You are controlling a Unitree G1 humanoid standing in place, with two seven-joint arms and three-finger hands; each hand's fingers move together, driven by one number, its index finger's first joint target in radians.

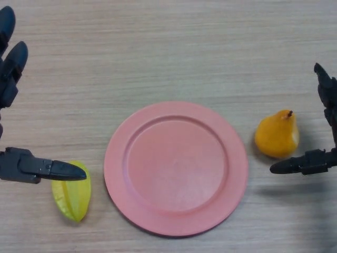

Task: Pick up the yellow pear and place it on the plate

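Looking down from the head view: pear (277,136) sits upright on the counter (168,52), just right of the plate (175,167) and not touching it. Plate is bare. Task looks unstarted as far as placement goes; the pick-up, the carry and the set-down are all left.

Right hand (322,132) is beside the pear on its right, fingers spread apart, thumb reaching in low under the fruit's right side. No contact visible; it holds nothing. It seems poised to close on the pear.

Left hand (21,132) at the left edge, fingers apart, thumb tip over a yellow-green starfruit (72,199) lying left of the plate. Whether the thumb touches it cannot be told.

Both hands are cut off by the picture's edges; palms and arms mostly out of sight. Pear's far side is hidden.
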